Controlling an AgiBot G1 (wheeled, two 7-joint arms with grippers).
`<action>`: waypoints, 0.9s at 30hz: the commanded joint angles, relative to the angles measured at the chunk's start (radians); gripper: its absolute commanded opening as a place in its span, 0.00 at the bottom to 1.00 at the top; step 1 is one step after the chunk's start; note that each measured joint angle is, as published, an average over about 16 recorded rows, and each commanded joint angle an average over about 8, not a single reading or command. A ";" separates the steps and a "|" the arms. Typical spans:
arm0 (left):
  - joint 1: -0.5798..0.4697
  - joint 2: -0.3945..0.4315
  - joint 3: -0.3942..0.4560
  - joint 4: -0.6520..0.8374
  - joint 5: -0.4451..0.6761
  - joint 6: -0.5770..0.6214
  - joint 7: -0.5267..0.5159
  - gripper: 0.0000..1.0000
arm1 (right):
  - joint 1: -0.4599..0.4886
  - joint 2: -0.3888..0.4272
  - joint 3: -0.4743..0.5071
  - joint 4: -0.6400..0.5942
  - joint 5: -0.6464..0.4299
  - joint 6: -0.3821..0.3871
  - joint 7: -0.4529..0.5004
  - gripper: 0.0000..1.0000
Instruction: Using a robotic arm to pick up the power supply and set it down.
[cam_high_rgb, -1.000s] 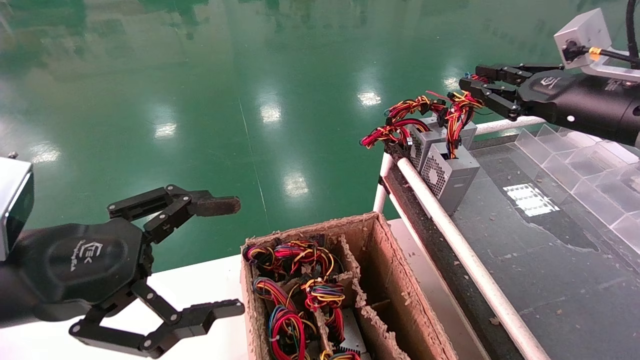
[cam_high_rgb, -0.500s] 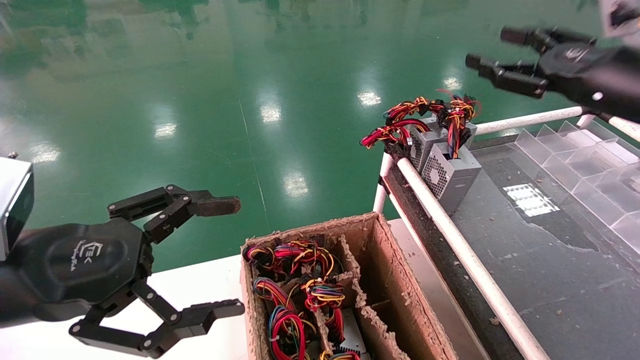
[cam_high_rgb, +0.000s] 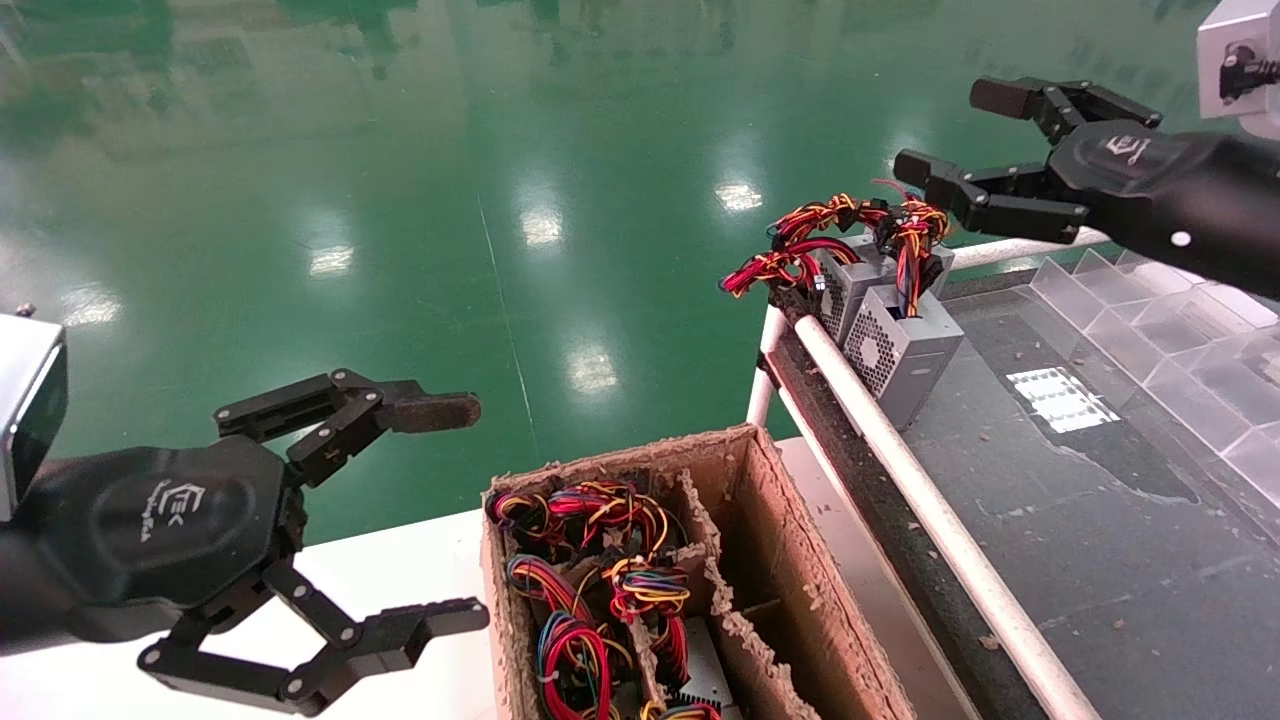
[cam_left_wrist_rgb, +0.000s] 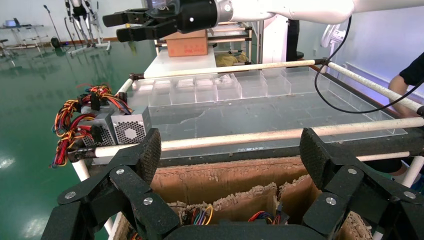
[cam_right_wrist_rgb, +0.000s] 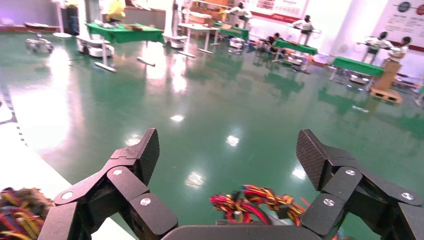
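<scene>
1. hovering up above the far corner of the conveyor table (cam_high_rgb: 1050, 480), the right gripper (cam_high_rgb: 950, 135) hangs with its fingers spread wide and nothing between them (the white logo on its black palm faces up).
2. just below and a little nearer than those fingertips, the power supply (cam_high_rgb: 900, 345) stands on the table's dark surface, pressed against the white rail (cam_high_rgb: 900, 470), vent side facing the rail.
3. a second power supply (cam_high_rgb: 850, 275) sits right behind it, touching or nearly so, and the red, yellow and black wires (cam_high_rgb: 905, 235) of both rise in a tangle toward the gripper without meeting it.
4. from the left wrist view the same pair shows at the table's corner, the power supply (cam_left_wrist_rgb: 131, 127) nearest, with clear plastic dividers (cam_left_wrist_rgb: 215, 87) lined along the far side.
5. the left gripper (cam_high_rgb: 440, 515) is parked high beside the cardboard box (cam_high_rgb: 760, 540), jaws wide apart and empty (one fingertip pad is rusty brown).
6. inside the box, more wire bundles (cam_high_rgb: 590, 580) sit packed between the torn cardboard partitions.
</scene>
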 joint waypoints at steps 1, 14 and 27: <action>0.000 0.000 0.000 0.000 0.000 0.000 0.000 1.00 | -0.026 0.010 0.013 0.043 0.004 -0.005 0.017 1.00; 0.000 0.000 0.000 0.000 0.000 0.000 0.000 1.00 | -0.195 0.075 0.096 0.321 0.029 -0.040 0.130 1.00; 0.000 0.000 0.000 0.000 0.000 0.000 0.000 1.00 | -0.363 0.139 0.178 0.598 0.055 -0.074 0.243 1.00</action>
